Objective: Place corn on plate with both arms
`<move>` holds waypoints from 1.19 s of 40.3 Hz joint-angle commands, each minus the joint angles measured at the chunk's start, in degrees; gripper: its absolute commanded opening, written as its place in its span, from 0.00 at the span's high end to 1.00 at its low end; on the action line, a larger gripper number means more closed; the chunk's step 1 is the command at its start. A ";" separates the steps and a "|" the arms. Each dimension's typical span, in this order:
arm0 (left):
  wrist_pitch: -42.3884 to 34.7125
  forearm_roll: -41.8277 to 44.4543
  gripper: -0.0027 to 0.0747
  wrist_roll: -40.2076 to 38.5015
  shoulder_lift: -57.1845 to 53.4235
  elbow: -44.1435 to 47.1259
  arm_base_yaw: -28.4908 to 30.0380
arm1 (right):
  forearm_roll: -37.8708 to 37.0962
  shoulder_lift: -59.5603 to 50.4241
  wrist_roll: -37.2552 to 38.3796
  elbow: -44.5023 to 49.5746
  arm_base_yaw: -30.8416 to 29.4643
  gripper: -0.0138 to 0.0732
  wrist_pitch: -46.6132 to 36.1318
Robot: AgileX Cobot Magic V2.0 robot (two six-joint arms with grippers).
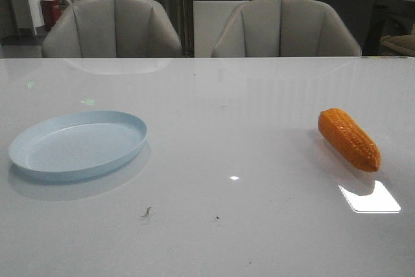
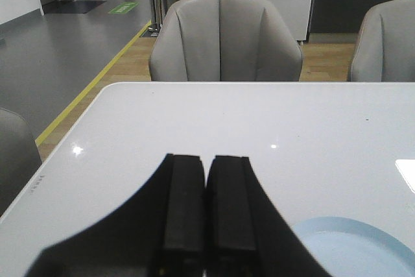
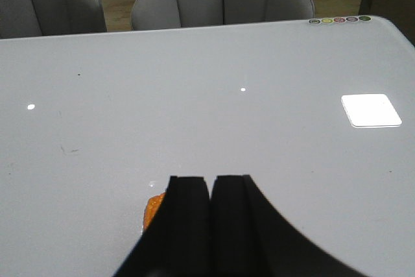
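Over on your left, the plate (image 1: 78, 144) sits flat on the glossy white table (image 1: 214, 225): round, shallow, pale blue, with a low raised rim and a smooth, plain inside. From your left wrist camera, the left gripper (image 2: 206, 212) shows two black, matte, blocky fingers (image 2: 184, 205) pressed together with only a thin seam between them, and nothing is held. The plate's rim (image 2: 353, 244) curves in just beside those closed jaws, off to one side and low, not touching them. Beyond the fingertips you have bare table, then a grey padded chair (image 2: 224, 37) with stitched seams.

Moving across the middle, the tabletop is slick enough to mirror the ceiling lights, with a few small dark specks (image 1: 146, 212) on it.

Now your right side: the corn (image 1: 348, 139) lies on its side on the table, well apart from the plate. It is bright orange, plastic-looking, with bumpy kernel rows, fat at the far end and tapering toward the near one. From your right wrist camera, the right gripper (image 3: 211, 218) is also closed, black fingers (image 3: 188, 218) meeting at a narrow seam, gripping nothing. A sliver of orange corn (image 3: 152, 209) peeks out right beside the jaws, mostly hidden behind them; you cannot tell whether it touches.
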 commanded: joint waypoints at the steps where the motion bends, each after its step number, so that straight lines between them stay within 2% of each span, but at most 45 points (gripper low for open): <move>1: -4.91 -0.35 0.85 -0.35 0.00 -1.94 -0.37 | -0.59 -0.40 -0.06 -1.96 -0.08 0.76 -4.41; 5: -4.02 -0.51 0.83 -0.35 0.00 -1.94 -0.37 | -0.59 -0.40 -0.06 -1.96 -0.08 0.75 -3.76; 9: -1.85 -0.51 0.75 -0.35 0.00 -1.94 -0.37 | -0.59 -0.40 -0.06 -1.96 -0.08 0.66 -2.62; 15: -0.32 -0.51 0.52 -0.35 0.00 -1.94 -0.37 | -0.59 -0.40 -0.06 -1.96 -0.08 0.44 -1.09; 19: -0.32 -0.51 0.41 -0.35 0.00 -1.94 -0.37 | -0.59 -0.40 -0.06 -1.96 -0.08 0.36 -0.32; 34: 0.34 -0.51 0.40 -0.35 0.00 -1.94 -0.65 | -0.59 -0.40 -0.06 -1.96 -0.08 0.35 -0.32; 43: 6.29 -0.40 0.40 -0.35 1.34 -2.51 -0.65 | -0.59 -0.40 -0.06 -1.96 -0.08 0.35 -0.32; 48: 11.58 0.08 0.40 -0.21 4.36 -7.20 -0.65 | -0.59 -0.40 -0.06 -1.96 -0.08 0.35 -0.32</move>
